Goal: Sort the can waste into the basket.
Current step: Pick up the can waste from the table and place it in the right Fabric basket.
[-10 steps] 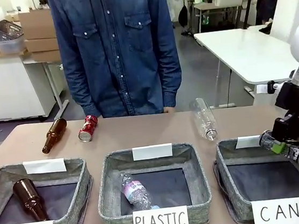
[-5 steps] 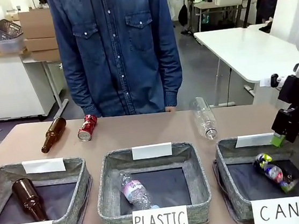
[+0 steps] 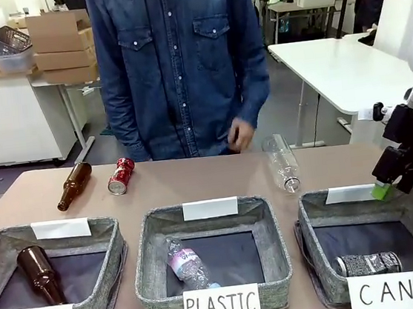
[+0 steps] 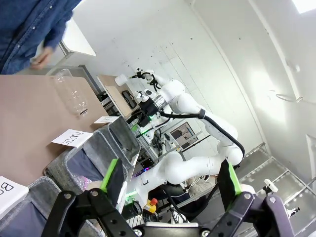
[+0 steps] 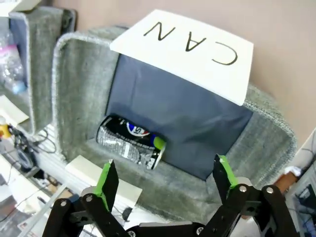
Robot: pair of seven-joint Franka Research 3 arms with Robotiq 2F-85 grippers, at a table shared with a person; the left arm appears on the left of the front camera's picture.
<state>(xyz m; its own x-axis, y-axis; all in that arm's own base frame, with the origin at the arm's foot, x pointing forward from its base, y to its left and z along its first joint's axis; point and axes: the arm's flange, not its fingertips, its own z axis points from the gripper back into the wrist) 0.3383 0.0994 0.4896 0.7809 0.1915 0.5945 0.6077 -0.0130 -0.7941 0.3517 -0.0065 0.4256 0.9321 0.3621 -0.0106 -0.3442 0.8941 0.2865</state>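
The black can with the silvery pattern (image 3: 368, 263) lies on its side on the dark bottom of the grey basket (image 3: 310, 232) marked CAN, near its front wall. My right gripper (image 3: 389, 187) hangs open above the basket's back right corner, holding nothing. In the right wrist view the black can (image 5: 129, 144) lies well below the open gripper (image 5: 165, 182), beside the basket wall (image 5: 79, 84). The red can (image 3: 122, 176) lies on the table at the far left, in front of the person. My left gripper (image 4: 170, 182) is open and holds nothing.
A brown bottle (image 3: 73, 186) lies beside the red can. A clear plastic bottle (image 3: 282, 163) lies behind the CAN basket. The BOTTLE basket (image 3: 104, 237) holds a brown bottle, the PLASTIC basket (image 3: 146, 251) a clear one. The person's hand (image 3: 240, 134) hangs at the far edge.
My right gripper opened and let go of the black can, which dropped into the CAN basket and came to rest on its side. The person shifted to the right.
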